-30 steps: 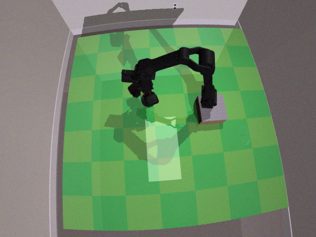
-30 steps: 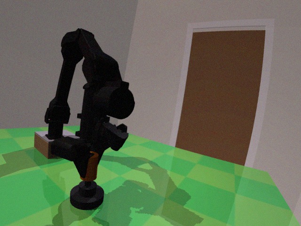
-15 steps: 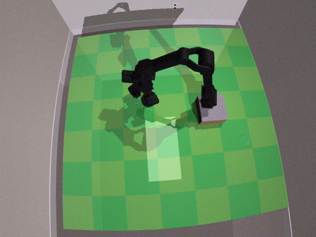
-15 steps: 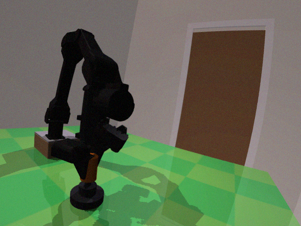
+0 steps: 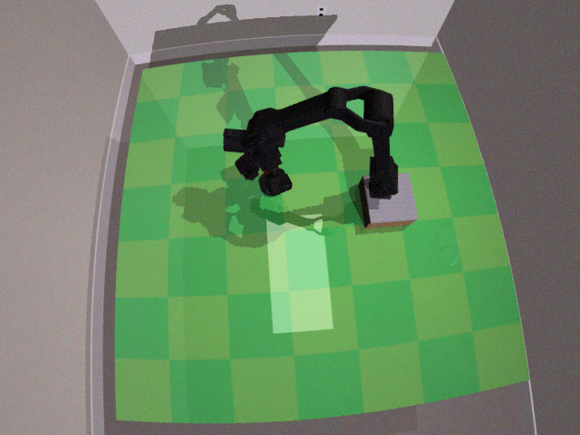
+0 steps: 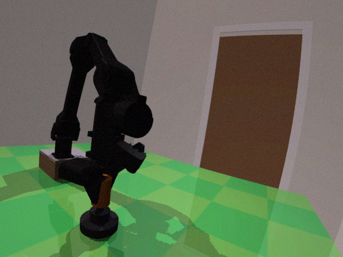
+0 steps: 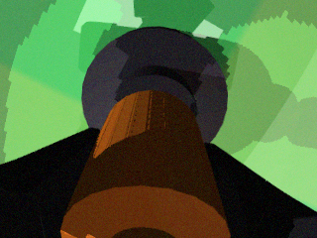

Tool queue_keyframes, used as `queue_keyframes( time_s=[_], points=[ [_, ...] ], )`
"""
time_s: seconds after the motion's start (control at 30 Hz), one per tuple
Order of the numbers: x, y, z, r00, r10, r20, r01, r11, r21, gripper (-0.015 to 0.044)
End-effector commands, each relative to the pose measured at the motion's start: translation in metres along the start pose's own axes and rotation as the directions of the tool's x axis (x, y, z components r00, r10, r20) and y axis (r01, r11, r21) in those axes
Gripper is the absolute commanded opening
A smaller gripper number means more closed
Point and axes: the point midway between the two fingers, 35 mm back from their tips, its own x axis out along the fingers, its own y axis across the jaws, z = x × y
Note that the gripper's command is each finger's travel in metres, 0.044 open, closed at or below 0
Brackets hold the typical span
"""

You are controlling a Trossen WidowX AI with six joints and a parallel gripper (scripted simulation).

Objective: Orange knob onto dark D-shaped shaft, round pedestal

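Observation:
The orange knob is an upright cylinder over the dark round pedestal. My gripper is shut on the knob, with a black finger on each side of it. In the exterior view the knob's lower end is just above the pedestal's raised hub, and a short dark piece of the shaft shows between them. The rest of the shaft and its flat side are hidden. In the top view the arm covers the pedestal and nearly all of the knob.
The arm's base stands on a box with a pale top and brown sides, on the green checkered surface. A brown door in a pale frame is in the wall behind. The arm's shadows fall around the pedestal.

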Motion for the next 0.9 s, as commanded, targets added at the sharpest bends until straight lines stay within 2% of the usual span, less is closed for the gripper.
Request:
queue_keyframes(
  time_s=[0.0,0.87],
  points=[
    [0.000,-0.001,0.001,1.000,-0.004,0.003,0.004,1.000,-0.004,0.0000],
    [0.016,0.000,0.000,1.000,0.003,-0.006,-0.003,1.000,0.003,0.0000]
  ],
)
